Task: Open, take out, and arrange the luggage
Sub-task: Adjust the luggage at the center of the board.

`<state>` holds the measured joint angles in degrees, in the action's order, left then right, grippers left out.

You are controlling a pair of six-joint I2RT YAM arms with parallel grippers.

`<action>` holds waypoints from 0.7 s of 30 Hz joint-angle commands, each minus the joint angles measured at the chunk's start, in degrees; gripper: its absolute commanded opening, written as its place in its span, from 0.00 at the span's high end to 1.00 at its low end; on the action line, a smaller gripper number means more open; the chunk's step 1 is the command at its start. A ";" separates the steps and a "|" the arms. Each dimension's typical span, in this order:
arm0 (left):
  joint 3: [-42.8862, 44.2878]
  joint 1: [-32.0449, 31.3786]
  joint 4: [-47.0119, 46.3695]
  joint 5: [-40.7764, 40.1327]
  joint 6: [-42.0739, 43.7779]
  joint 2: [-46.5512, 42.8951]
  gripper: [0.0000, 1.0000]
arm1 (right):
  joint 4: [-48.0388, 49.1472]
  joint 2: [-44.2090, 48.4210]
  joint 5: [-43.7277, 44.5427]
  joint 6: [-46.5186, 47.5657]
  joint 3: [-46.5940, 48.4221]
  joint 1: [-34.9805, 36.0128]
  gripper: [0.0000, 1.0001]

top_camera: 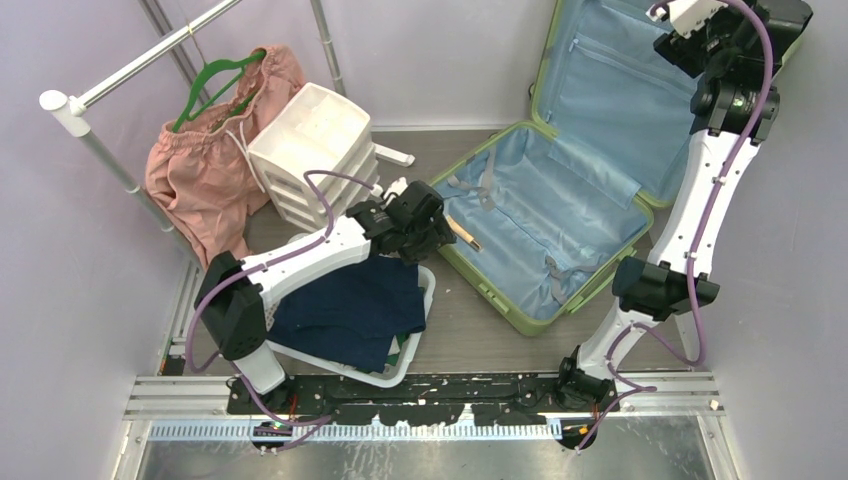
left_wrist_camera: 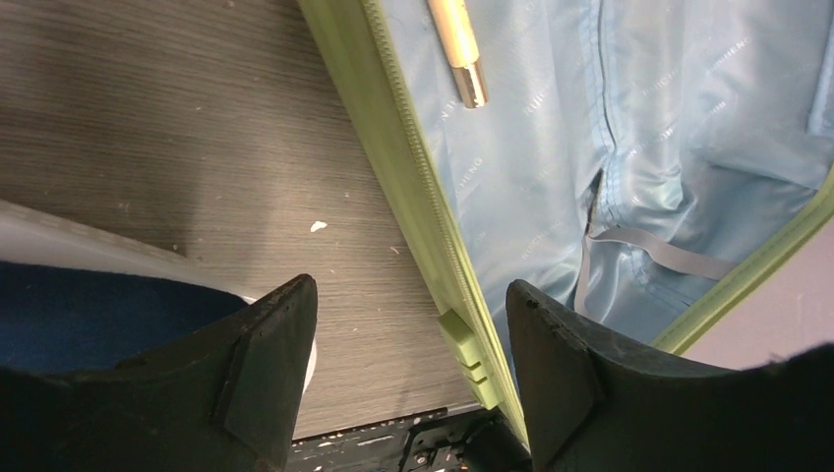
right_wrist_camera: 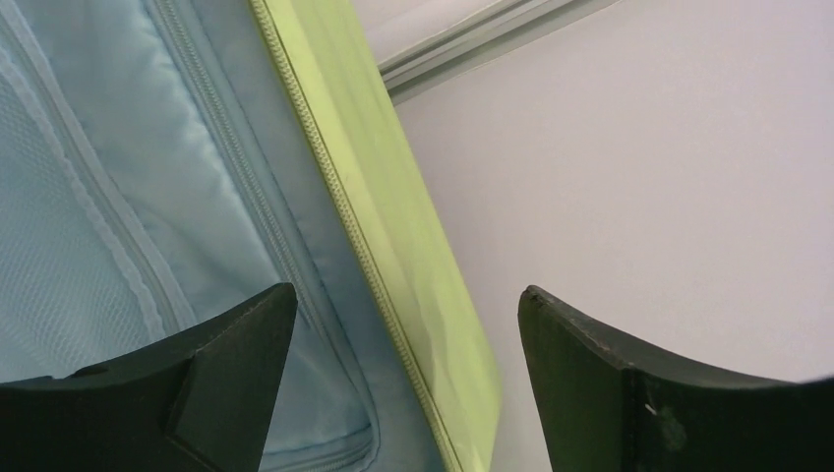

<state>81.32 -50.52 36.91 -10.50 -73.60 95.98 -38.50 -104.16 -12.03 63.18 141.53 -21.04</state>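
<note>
The luggage (top_camera: 540,235) lies open on the floor, a light-green shell with light blue lining and straps. Its lid (top_camera: 610,90) stands up against the back wall. My left gripper (top_camera: 425,228) hovers at the near-left rim (left_wrist_camera: 413,187). In the left wrist view it (left_wrist_camera: 408,295) is open, with the rim and a green block (left_wrist_camera: 467,354) between its fingers, untouched. A thin wooden stick with a metal tip (left_wrist_camera: 460,54) lies on the lining. My right gripper (top_camera: 700,30) is high at the lid's upper right edge. It (right_wrist_camera: 408,295) is open astride the green lid edge (right_wrist_camera: 393,226).
A white perforated basket (top_camera: 425,300) holding a dark blue garment (top_camera: 350,305) sits under my left arm. Behind it stand a white drawer unit (top_camera: 315,145) and a clothes rack (top_camera: 130,70) with pink shorts (top_camera: 205,165) on a green hanger. Walls close in at left, back and right.
</note>
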 commanded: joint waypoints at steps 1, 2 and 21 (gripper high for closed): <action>3.37 -0.51 4.28 -3.45 -3.87 0.73 0.29 | 2.99 -2.37 0.32 1.45 3.40 -0.38 0.16; 4.14 -0.60 5.95 -3.73 -4.71 1.41 0.29 | 2.87 -2.61 0.12 1.71 3.31 -0.35 0.23; 8.17 -0.14 6.20 -4.52 -5.25 8.48 0.33 | 9.29 5.27 -5.30 -0.61 -3.00 -0.41 0.89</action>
<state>87.24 -50.96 43.94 -13.30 -79.11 103.98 -34.17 -104.44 -14.17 68.49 137.91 -21.50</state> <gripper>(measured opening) 0.681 0.207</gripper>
